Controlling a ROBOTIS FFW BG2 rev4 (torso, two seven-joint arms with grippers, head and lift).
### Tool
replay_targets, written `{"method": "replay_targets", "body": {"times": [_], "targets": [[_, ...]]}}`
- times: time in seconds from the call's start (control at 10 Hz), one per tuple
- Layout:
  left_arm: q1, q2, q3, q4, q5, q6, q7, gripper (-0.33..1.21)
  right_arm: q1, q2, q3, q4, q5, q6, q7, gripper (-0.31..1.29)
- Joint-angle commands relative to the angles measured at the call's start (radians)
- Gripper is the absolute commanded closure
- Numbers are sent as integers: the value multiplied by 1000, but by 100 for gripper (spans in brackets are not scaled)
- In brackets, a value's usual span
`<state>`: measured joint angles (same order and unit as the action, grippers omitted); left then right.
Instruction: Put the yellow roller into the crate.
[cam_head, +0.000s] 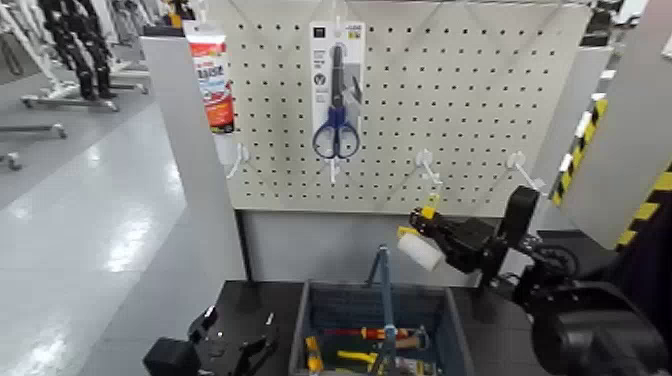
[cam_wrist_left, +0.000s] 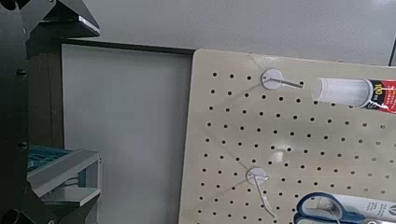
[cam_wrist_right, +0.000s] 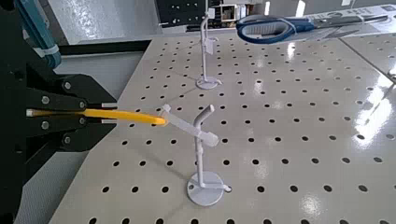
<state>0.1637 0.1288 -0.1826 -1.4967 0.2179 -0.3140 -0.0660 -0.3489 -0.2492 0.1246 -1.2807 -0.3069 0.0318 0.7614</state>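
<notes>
Black tabletop (cam_head: 258, 302), grey floor (cam_head: 90, 230) beyond; right claw (cam_head: 423, 224) closed on yellow roller (cam_head: 420, 252) near crate (cam_head: 456, 335), left claw (cam_head: 241, 326) open alongside.

yellow roller (cam_head: 421, 250) | bent handle, white sleeve (tilted) | above crate (cam_head: 459, 330)

On my feed, both arms (cam_head: 590, 315) looked black, with bulky rounded housings on the right one and silvery screws dotting its dark, angular gripper (cam_wrist_right: 70, 117).
</notes>
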Motion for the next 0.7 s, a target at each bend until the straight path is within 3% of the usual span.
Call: {"method": "replay_targets", "body": {"times": [0.1,0.7], "targets": [[0,0,2,1,0,0,0,11,60,14,-46,-104,15,33,4,124],[8,3,5,-8,1,-4,2,11,215,62,-146,-335,23,119,-11,124]]}}
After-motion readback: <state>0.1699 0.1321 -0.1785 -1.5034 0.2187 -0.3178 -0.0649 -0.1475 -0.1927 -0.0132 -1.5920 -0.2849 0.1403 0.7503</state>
